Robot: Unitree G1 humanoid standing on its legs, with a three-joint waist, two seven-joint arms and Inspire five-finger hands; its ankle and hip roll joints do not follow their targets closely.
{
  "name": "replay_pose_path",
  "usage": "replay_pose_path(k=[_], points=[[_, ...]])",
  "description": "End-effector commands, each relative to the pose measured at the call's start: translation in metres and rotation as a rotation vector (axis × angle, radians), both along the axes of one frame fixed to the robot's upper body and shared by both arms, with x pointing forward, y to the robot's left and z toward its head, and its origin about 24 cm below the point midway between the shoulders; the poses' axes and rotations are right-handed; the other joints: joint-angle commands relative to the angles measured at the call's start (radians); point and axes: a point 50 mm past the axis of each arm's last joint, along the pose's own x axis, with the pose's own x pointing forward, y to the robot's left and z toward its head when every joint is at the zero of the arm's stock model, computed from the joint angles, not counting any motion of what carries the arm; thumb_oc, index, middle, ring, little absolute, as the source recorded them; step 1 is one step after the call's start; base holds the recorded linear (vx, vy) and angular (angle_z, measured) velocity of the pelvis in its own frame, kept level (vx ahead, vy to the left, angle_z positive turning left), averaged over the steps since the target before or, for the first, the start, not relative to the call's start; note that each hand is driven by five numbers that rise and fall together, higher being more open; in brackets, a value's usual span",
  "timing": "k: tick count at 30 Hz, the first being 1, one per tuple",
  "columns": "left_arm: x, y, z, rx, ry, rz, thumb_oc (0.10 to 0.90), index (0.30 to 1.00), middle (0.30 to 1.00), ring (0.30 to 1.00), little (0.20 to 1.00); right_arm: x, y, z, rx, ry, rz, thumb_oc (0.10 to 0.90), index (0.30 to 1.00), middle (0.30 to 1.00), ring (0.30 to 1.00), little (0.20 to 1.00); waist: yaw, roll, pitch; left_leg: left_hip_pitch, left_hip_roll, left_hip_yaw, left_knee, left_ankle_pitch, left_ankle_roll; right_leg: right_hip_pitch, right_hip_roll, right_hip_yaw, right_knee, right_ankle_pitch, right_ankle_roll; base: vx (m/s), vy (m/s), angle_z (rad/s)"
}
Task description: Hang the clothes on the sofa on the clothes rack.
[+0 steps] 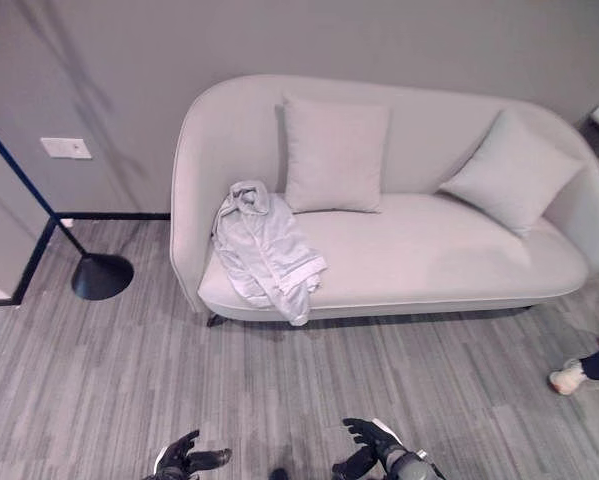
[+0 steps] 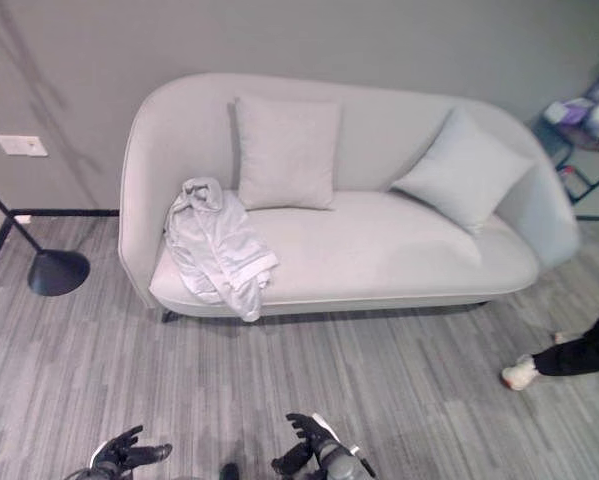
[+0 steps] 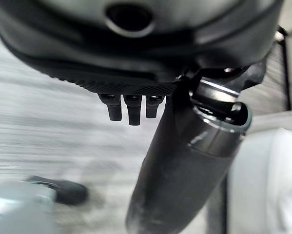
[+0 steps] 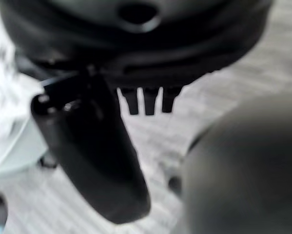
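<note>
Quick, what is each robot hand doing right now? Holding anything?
Left robot hand: open, fingers relaxed, holding nothing, well above the floor.
Right robot hand: open, holding nothing. The garment lies on the sofa.

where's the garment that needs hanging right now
In the head views the pale grey garment lies crumpled on the sofa's left end, beside the left cushion, its hem drooping over the seat's front edge.

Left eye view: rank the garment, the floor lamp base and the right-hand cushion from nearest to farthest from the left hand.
1. Garment, on the sofa's left end, nearest the left hand.
2. Floor lamp base, on the floor left of the sofa.
3. Right-hand cushion, far right.
</note>
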Motion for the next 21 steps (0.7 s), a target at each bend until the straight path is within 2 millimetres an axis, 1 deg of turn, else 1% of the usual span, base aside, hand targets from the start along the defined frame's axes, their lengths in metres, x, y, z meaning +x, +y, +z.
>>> replay_pose_path(k=[1, 2, 3, 4, 5, 8, 9, 11, 14, 15, 17, 18, 19, 21], points=[[0.02, -0.001, 0.006, 0.026, -0.079, -0.087, 0.8, 0.9, 0.9, 0.9, 0.9, 0.021, -0.011, 0.01, -0.034, -0.078, -0.017, 0.8, 0.9, 0.9, 0.9, 0.9, -0.009, -0.087, -0.007, -0.029, 0.156, 0.057, -0.046, 0.047, -0.097, 0.106, -0.043, -0.081, 0.025, 0.096, 0.039, 0.19, -0.386, 0.97], [0.019, -0.001, 0.006, 0.022, -0.081, -0.076, 0.8, 0.9, 0.9, 0.9, 0.9, 0.022, -0.011, 0.011, -0.035, -0.091, -0.004, 0.8, 0.9, 0.9, 0.9, 0.9, -0.005, -0.088, -0.014, -0.032, 0.172, 0.045, -0.042, 0.051, -0.106, 0.119, -0.034, -0.095, 0.004, 0.099, 0.036, 0.23, -0.518, 1.09], [0.016, -0.005, 0.005, 0.016, -0.09, -0.046, 0.8, 0.9, 0.9, 0.9, 0.9, 0.026, -0.014, 0.016, -0.018, -0.132, -0.023, 0.8, 0.9, 0.9, 0.9, 0.9, -0.006, -0.085, -0.026, -0.039, 0.209, 0.016, -0.036, 0.06, -0.13, 0.162, -0.002, -0.126, -0.051, 0.1, 0.022, 0.15, -0.361, 1.22], [0.016, -0.005, 0.005, 0.016, -0.09, -0.046, 0.8, 0.9, 0.9, 0.9, 0.9, 0.026, -0.014, 0.016, -0.018, -0.132, -0.023, 0.8, 0.9, 0.9, 0.9, 0.9, -0.007, -0.084, -0.026, -0.039, 0.209, 0.014, -0.036, 0.059, -0.131, 0.164, -0.001, -0.128, -0.052, 0.101, 0.022, 0.13, -0.328, 1.12], [0.015, -0.008, 0.003, 0.01, -0.084, -0.052, 0.8, 0.9, 0.9, 0.9, 0.9, 0.027, -0.017, 0.017, -0.016, -0.138, -0.041, 0.8, 0.9, 0.9, 0.9, 0.9, -0.008, -0.082, -0.028, -0.04, 0.222, 0.01, -0.031, 0.058, -0.137, 0.18, 0.011, -0.141, -0.069, 0.097, 0.017, 0.05, -0.167, 0.6], [0.015, -0.015, 0.002, -0.001, -0.07, -0.085, 0.8, 0.9, 0.9, 0.9, 0.9, 0.031, -0.03, 0.02, -0.049, -0.162, -0.087, 0.8, 0.9, 0.9, 0.9, 0.9, -0.011, -0.071, -0.022, -0.085, 0.25, -0.01, 0.05, 0.047, -0.154, 0.204, 0.047, -0.164, -0.077, 0.068, -0.01, 0.07, -0.211, 0.24], [0.017, -0.017, 0.002, -0.004, -0.077, -0.084, 0.8, 0.9, 0.9, 0.9, 0.9, 0.034, -0.032, 0.023, -0.058, -0.182, -0.092, 0.8, 0.9, 0.9, 0.9, 0.9, -0.012, -0.066, -0.014, -0.101, 0.254, -0.004, 0.085, 0.042, -0.158, 0.214, 0.05, -0.179, -0.077, 0.059, -0.017, 0.07, -0.146, 0.15], [0.019, -0.019, 0.002, -0.009, -0.094, -0.069, 0.8, 0.9, 0.9, 0.9, 0.9, 0.039, -0.036, 0.028, -0.073, -0.217, -0.087, 0.8, 0.9, 0.9, 0.9, 0.9, -0.014, -0.059, -0.001, -0.117, 0.261, 0.029, 0.129, 0.038, -0.162, 0.238, 0.054, -0.206, -0.077, 0.045, -0.03, 0.08, -0.09, 0.28], [0.021, -0.02, 0.004, 0.005, -0.112, -0.082, 0.8, 0.9, 0.9, 0.9, 0.9, 0.048, -0.035, 0.037, -0.089, -0.278, -0.054, 0.8, 0.9, 0.9, 0.9, 0.9, -0.014, -0.048, 0.008, -0.116, 0.269, 0.058, 0.158, 0.034, -0.164, 0.275, 0.061, -0.222, -0.077, 0.021, -0.042, 0.12, -0.046, 0.36], [0.021, -0.019, 0.004, 0.01, -0.118, -0.081, 0.8, 0.9, 0.9, 0.9, 0.9, 0.051, -0.037, 0.04, -0.1, -0.297, -0.062, 0.8, 0.9, 0.9, 0.9, 0.9, -0.015, -0.044, 0.009, -0.117, 0.274, 0.068, 0.147, 0.04, -0.165, 0.28, 0.06, -0.229, -0.077, 0.016, -0.042, 0.11, 0.045, 0.09], [0.023, -0.018, 0.005, 0.018, -0.126, -0.065, 0.8, 0.9, 0.9, 0.9, 0.9, 0.066, -0.038, 0.051, -0.129, -0.365, -0.061, 0.8, 0.9, 0.9, 0.9, 0.9, -0.018, -0.039, 0.01, -0.131, 0.291, 0.078, 0.107, 0.083, -0.176, 0.285, 0.052, -0.248, -0.077, 0.008, -0.039, 0.1, 0.1, 0.14], [0.024, -0.017, 0.005, 0.02, -0.128, -0.057, 0.8, 0.9, 0.9, 0.9, 0.9, 0.071, -0.039, 0.056, -0.139, -0.397, -0.06, 0.8, 0.9, 0.9, 0.9, 0.9, -0.017, -0.037, 0.011, -0.145, 0.299, 0.078, 0.091, 0.104, -0.18, 0.286, 0.049, -0.254, -0.077, 0.004, -0.037, 0.12, 0.126, 0.2], [0.026, -0.016, 0.006, 0.027, -0.134, -0.05, 0.8, 0.9, 0.9, 0.9, 0.9, 0.081, -0.039, 0.065, -0.16, -0.456, -0.055, 0.8, 0.9, 0.9, 0.9, 0.9, -0.016, -0.037, 0.014, -0.176, 0.312, 0.081, 0.065, 0.135, -0.186, 0.292, 0.043, -0.264, -0.073, -0.005, -0.034, 0.15, 0.125, 0.32], [0.03, -0.018, 0.008, 0.036, -0.154, -0.051, 0.8, 0.9, 0.9, 0.9, 0.9, 0.094, -0.042, 0.077, -0.204, -0.534, -0.057, 0.8, 0.9, 0.9, 0.9, 0.9, -0.011, -0.032, 0.021, -0.219, 0.326, 0.086, 0.019, 0.165, -0.19, 0.304, 0.038, -0.272, -0.065, -0.024, -0.028, 0.19, 0.13, 0.4]])
